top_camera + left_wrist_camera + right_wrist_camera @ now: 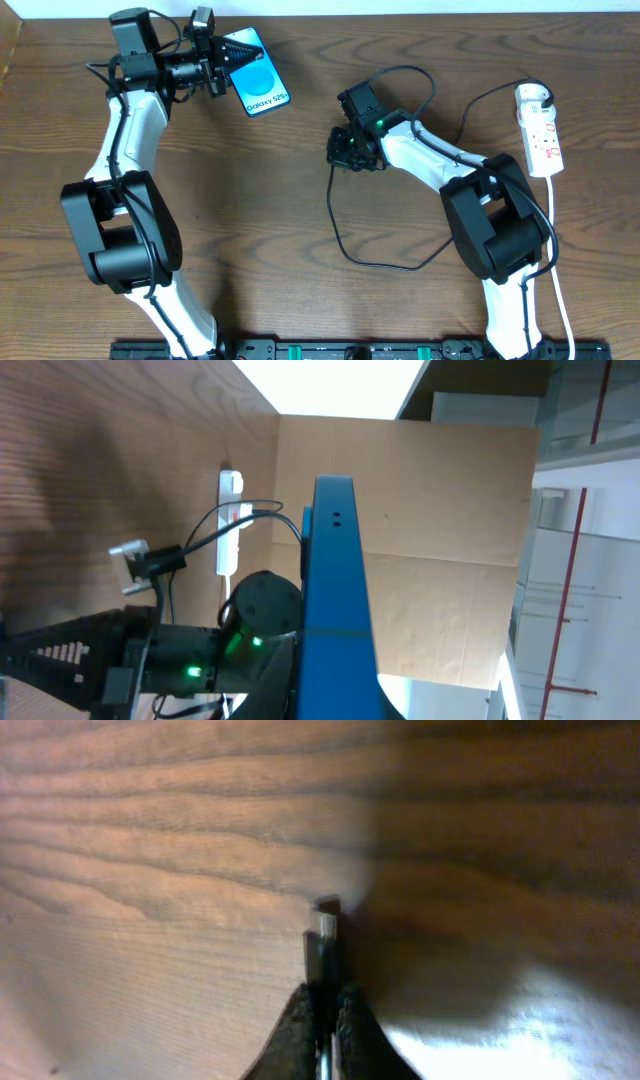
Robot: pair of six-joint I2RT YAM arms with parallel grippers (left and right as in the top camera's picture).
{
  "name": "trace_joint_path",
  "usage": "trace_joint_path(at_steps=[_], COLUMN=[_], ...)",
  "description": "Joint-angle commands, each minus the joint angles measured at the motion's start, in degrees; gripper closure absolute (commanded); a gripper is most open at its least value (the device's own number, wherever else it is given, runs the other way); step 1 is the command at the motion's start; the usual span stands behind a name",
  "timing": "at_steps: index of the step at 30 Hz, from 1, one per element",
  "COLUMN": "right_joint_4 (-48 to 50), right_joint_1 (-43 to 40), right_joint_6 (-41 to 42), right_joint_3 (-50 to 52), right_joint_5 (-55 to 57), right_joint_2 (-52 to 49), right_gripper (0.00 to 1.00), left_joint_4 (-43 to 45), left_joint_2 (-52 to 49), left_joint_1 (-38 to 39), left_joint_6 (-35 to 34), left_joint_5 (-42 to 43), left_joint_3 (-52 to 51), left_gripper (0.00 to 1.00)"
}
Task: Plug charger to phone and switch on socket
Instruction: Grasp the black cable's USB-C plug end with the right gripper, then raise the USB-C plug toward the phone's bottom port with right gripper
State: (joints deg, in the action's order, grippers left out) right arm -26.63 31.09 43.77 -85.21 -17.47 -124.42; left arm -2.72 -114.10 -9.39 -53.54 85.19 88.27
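The phone, with a blue-cyan screen, is at the back left, tilted and held by my left gripper, which is shut on its upper end. In the left wrist view the phone shows edge-on. My right gripper is at mid-table, shut on the charger's connector tip, which points at the wood just above the table. The black charger cable loops over the table. Its white plug head sits in the socket, a white power strip at the far right, also in the left wrist view.
The power strip's white cord runs down the right side to the front edge. A black rail lies along the front edge. A cardboard wall stands beyond the table in the left wrist view.
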Motion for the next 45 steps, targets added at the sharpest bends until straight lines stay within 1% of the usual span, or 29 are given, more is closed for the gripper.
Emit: trace_joint_path(at_steps=[1, 3, 5, 11, 14, 16, 19, 24, 26, 28, 32, 35, 36, 37, 39, 41, 45], right_joint_4=[1.64, 2.23, 2.84, 5.05, 5.03, 5.01, 4.24, 3.06, 3.06, 3.26, 8.57, 12.63, 13.33, 14.23, 14.23, 14.47, 16.81], right_joint_1=[0.22, -0.07, -0.63, -4.15, -6.14, -7.23, -8.46, -8.83, -8.83, -9.07, -10.21, -10.95, -11.10, -11.26, -11.28, -11.28, -11.28], right_joint_6=[-5.95, -7.37, -10.78, -25.94, -30.86, -32.72, -32.20, -30.95, -30.91, -28.50, -22.16, -19.26, -18.62, -17.59, -17.59, -17.59, -15.67], right_joint_3=[0.37, 0.35, 0.28, 0.09, 0.09, 0.09, 0.09, 0.09, 0.09, 0.09, 0.11, 0.11, 0.11, 0.11, 0.11, 0.11, 0.11], right_joint_5=[0.79, 0.07, -2.99, -20.41, -28.85, -34.18, -39.45, -44.48, -45.07, -46.21, -51.76, -54.21, -54.69, -55.15, -55.19, -55.25, -55.82], right_joint_2=[-1.31, -1.20, -1.07, 1.77, 4.76, 6.97, 10.84, 16.81, 18.32, 19.47, 19.87, 19.85, 19.85, 19.85, 19.85, 19.85, 19.85], right_gripper=[0.99, 0.99, 0.99, 0.99, 0.99, 0.99, 0.99, 0.99, 0.99, 0.99, 0.99, 0.99, 0.99, 0.99, 0.99, 0.99, 0.99], left_joint_4=[0.24, 0.24, 0.24, 0.48, 0.74, 1.42, 2.47, 5.33, 7.61, 11.15, 23.23, 36.28, 38.75, 43.71, 44.72, 44.68, 44.65], left_joint_2=[0.85, 0.85, 0.85, 0.85, 0.85, 0.85, 0.90, 1.07, 1.07, 1.07, 1.07, 1.07, 1.07, 1.07, 1.07, 1.07, 1.07], left_joint_1=[0.63, 0.63, 0.63, 0.68, 0.70, 0.70, 0.85, 2.16, 2.91, 3.50, 4.52, 5.49, 5.73, 5.99, 5.97, 5.92, 5.97], left_joint_6=[1.25, 1.25, 1.25, 1.22, 1.22, 1.22, 1.16, 0.50, -1.03, -2.89, -12.35, -21.49, -23.30, -28.17, -31.43, -33.24, -33.64], left_joint_5=[1.14, 1.11, 1.14, 0.68, 0.74, 1.05, 1.44, 1.40, 1.29, 0.63, -3.48, -5.97, -6.43, -7.67, -8.55, -8.76, -8.87], left_joint_3=[1.07, 1.07, 1.07, 1.07, 1.07, 1.07, 1.07, 1.07, 1.07, 1.07, 1.07, 1.07, 1.07, 1.07, 1.07, 1.07, 1.07], left_gripper=[0.93, 0.93, 0.93, 0.93, 0.93, 0.92, 0.93, 0.93, 0.93, 0.93, 0.93, 0.92, 0.93, 0.93, 0.93, 0.93, 0.93])
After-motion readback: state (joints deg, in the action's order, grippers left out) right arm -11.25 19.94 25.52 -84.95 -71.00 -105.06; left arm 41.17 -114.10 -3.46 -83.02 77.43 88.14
